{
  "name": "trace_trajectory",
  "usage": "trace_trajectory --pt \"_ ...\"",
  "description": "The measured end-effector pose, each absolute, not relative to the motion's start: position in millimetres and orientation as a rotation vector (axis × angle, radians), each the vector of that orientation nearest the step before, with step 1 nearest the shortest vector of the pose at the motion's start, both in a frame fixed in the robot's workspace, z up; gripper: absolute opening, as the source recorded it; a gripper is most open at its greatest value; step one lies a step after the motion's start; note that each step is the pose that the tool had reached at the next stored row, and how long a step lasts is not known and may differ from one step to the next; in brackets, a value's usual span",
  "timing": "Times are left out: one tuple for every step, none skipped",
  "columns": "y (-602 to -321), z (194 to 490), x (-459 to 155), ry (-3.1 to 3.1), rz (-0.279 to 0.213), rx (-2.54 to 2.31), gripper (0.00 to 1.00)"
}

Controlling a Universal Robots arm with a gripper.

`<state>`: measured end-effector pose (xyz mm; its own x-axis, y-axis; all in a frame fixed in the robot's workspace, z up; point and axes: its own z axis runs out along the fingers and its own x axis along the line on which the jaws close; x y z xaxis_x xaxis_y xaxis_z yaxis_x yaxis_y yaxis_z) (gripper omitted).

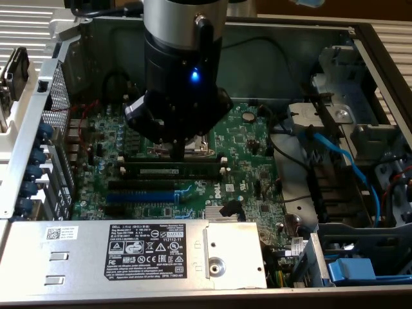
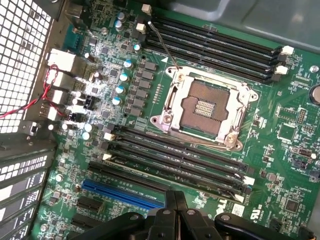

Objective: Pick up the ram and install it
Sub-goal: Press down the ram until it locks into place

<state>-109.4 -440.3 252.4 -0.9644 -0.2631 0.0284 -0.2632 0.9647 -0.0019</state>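
- Hovering over the motherboard [image 1: 244,138], the gripper [image 2: 175,207] has its fingers pressed together, holding nothing.
- The ram [image 1: 170,171] already lies in a black slot just near of the CPU socket [image 2: 207,107], between white end clips.
- Judged step: seating, probably pressing it home.
- Any further push calls for straight, even downward pressure.

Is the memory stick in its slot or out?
In. The ram stands on edge in a slot on the green board, between white clips, with the shut gripper above it.
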Motion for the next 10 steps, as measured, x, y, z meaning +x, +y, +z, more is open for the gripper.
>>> trace_trajectory --pt "-440.3 252.6 -109.4 -3.087 0.012 0.402 0.10" --pt "-440.4 252.7 -109.3 -3.089 0.015 0.390 0.10" --pt "-440.3 252.9 -109.3 -3.090 0.018 0.378 0.10" --pt "-440.3 253.0 -109.2 -3.091 0.021 0.366 0.10" --pt "-440.3 253.3 -109.2 -3.092 0.024 0.354 0.10" --pt "-440.4 253.5 -109.1 -3.093 0.026 0.343 0.10" --pt "-440.4 253.6 -109.1 -3.094 0.028 0.331 0.10" --pt "-440.3 253.9 -109.0 -3.095 0.029 0.320 0.10" --pt "-440.3 254.2 -109.0 -3.096 0.030 0.308 0.10" --pt "-440.3 254.4 -108.8 -3.097 0.031 0.297 0.10"
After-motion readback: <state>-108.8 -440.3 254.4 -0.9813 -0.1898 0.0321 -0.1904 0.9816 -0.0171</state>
